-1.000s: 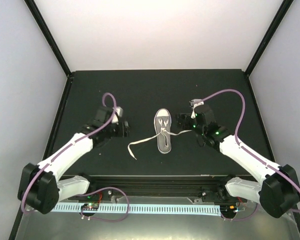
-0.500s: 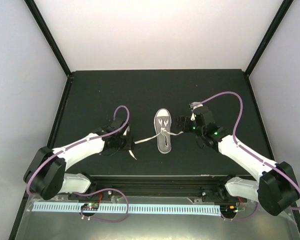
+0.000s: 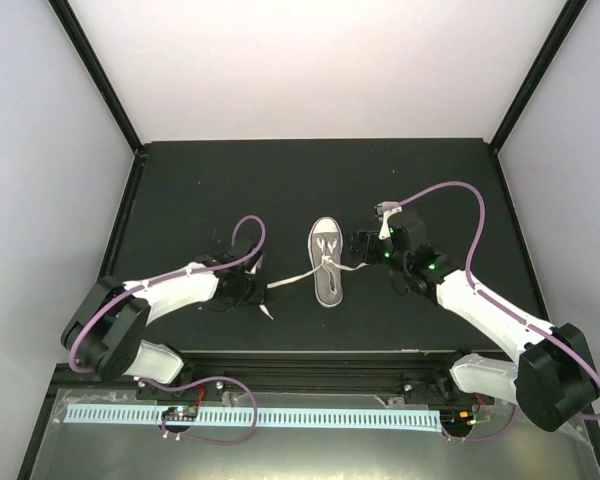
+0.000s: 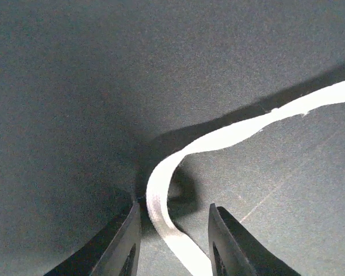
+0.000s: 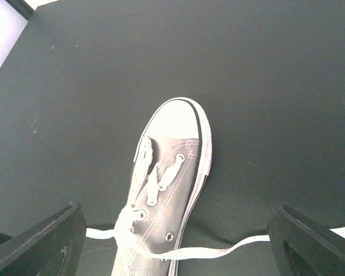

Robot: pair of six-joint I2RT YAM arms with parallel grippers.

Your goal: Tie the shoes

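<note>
Centrally, the sneaker [image 3: 327,262] is lying on the black table [image 3: 430,180], its toe pointing away from the arm bases and its white laces trailing out to either side. The left arm is stretching low and nearly flat across the table, and the left gripper [image 3: 252,290] is sitting at the far end of the left lace [image 3: 285,283]. Seen from the wrist, its fingers [image 4: 123,241] are standing a narrow gap apart with the lace curling between them, not visibly pinched. The right arm is bending at the elbow, and the right gripper [image 3: 358,245] is hovering just right of the sneaker. Its jaws are spreading wide and gripping nothing, with the right lace [image 5: 218,251] running across the table beneath them.
</note>
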